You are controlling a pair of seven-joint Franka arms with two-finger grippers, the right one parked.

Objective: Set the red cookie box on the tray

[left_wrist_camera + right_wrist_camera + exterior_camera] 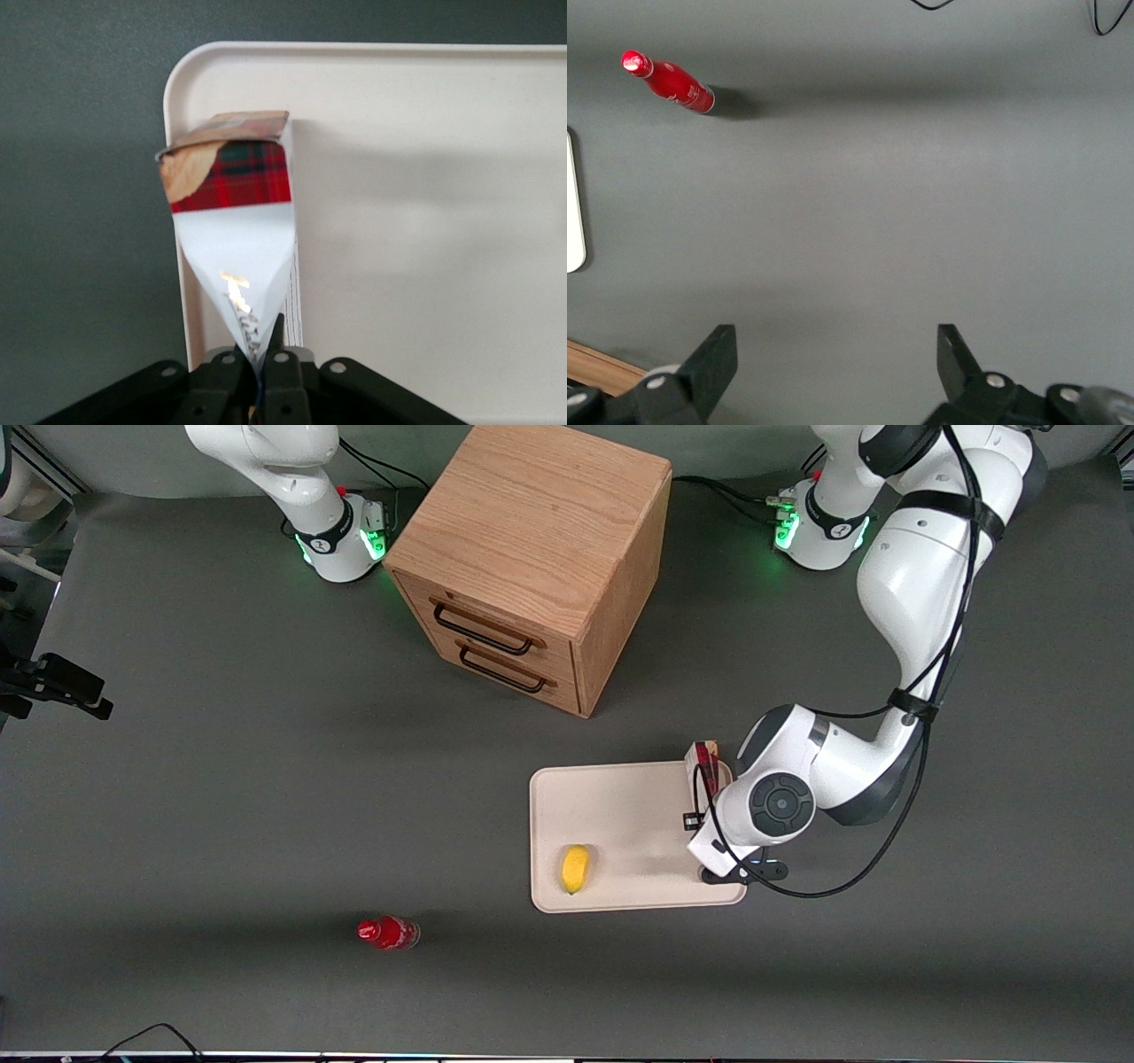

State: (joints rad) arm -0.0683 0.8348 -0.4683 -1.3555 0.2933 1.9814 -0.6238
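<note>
Left hand (261, 376) gripping the long dark red cardboard cookie box (235, 226) over the cream-beige tray's (620, 806) edge.

The fingers are clenching the box's white end, holding it along the tray's working-arm rim; the wrist is hiding most of it in the front view. A yellow lemon (575, 868) is lying on the tray, open tray floor between.
</note>
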